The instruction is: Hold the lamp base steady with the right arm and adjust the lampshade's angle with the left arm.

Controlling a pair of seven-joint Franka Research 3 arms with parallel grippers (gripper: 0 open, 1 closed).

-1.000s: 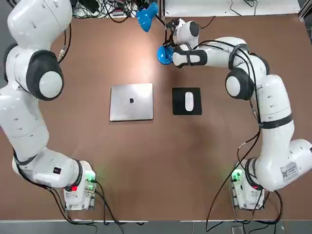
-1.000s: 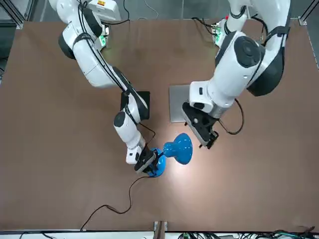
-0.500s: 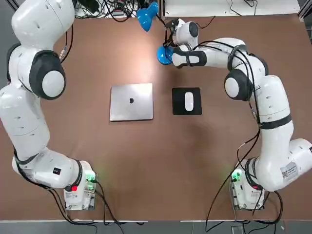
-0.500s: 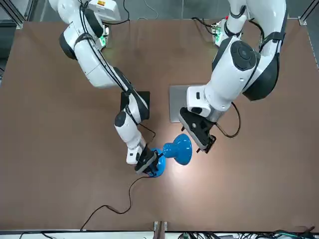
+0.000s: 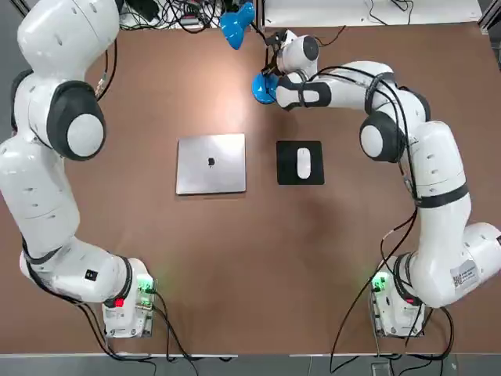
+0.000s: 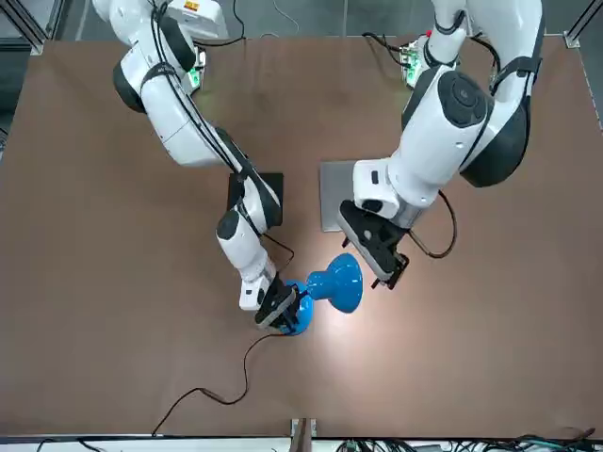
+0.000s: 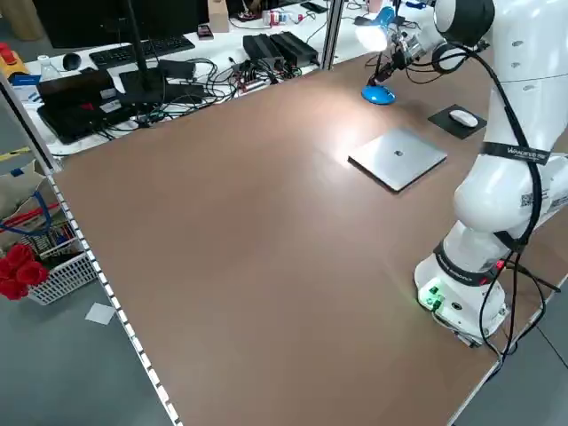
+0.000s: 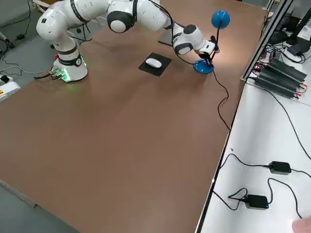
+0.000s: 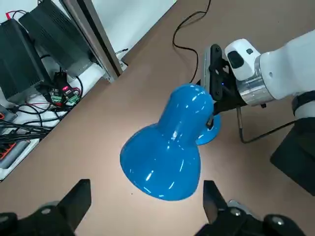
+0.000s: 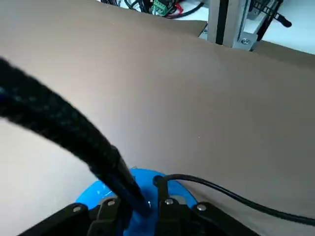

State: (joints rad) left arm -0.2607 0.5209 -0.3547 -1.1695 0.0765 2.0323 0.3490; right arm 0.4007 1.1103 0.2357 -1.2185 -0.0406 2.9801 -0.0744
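Note:
The lamp base [image 5: 261, 88] is a glossy blue disc at the table's far edge. My right gripper [image 6: 275, 309] reaches down to it. In the right wrist view its fingers [image 10: 110, 207] are shut on the foot of the black neck [image 10: 74, 132], right above the base [image 10: 142, 181]. The blue lampshade [image 6: 341, 281] hangs tilted over the table, throwing light on it. My left gripper [image 6: 384, 271] is close beside the lampshade. In the left wrist view it stands open [image 9: 146, 192], one finger on either side of the lampshade's [image 9: 162, 157] wide end. Contact does not show.
A shut silver laptop [image 5: 211, 163] and a white mouse on a black pad [image 5: 300, 163] lie mid-table. The lamp's black cord [image 6: 212, 395] trails over the far edge. A metal frame post [image 9: 93, 39], cables and power bricks [image 8: 279, 77] lie just beyond that edge.
My left gripper has edged slightly closer to the lampshade. The right gripper and the lamp have stayed where they were.

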